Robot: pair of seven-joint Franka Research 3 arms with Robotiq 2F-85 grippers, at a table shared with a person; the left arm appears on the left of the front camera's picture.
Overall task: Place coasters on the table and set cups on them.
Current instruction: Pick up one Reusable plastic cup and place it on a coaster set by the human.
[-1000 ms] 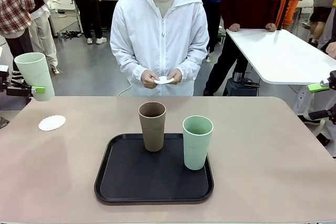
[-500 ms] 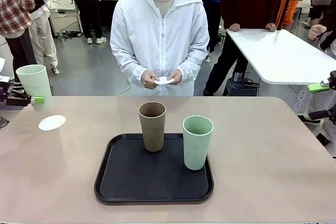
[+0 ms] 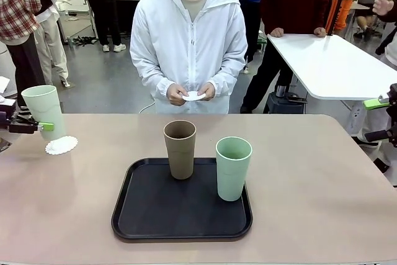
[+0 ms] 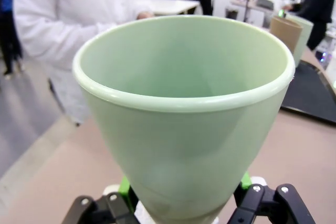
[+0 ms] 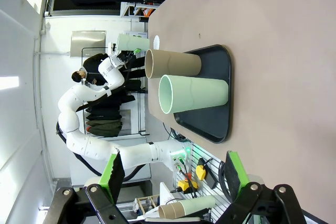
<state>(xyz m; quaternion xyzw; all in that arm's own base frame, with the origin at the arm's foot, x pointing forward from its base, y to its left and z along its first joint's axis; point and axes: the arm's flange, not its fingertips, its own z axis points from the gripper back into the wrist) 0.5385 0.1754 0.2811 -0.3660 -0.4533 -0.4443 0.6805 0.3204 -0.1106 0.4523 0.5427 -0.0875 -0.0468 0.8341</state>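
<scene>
My left gripper (image 3: 28,126) is shut on a pale mint green cup (image 3: 43,112), holding it upright at the table's (image 3: 310,172) far left. The cup's base hangs just above the left edge of a white scalloped coaster (image 3: 61,145) lying on the table. In the left wrist view this cup (image 4: 184,114) sits between my green pads (image 4: 124,186). A brown cup (image 3: 180,149) and a second mint cup (image 3: 233,168) stand on the black tray (image 3: 155,215). The person holds another coaster (image 3: 194,95) in both hands. My right gripper (image 3: 381,118) stands open at the right edge, holding nothing.
The right wrist view looks across the table from the side at the tray (image 5: 218,108), both cups and the left arm (image 5: 89,103). A white glossy table (image 3: 335,66) stands behind at the right, with people around it.
My left gripper has carried the mint cup down to just above the coaster. The right gripper has stayed put.
</scene>
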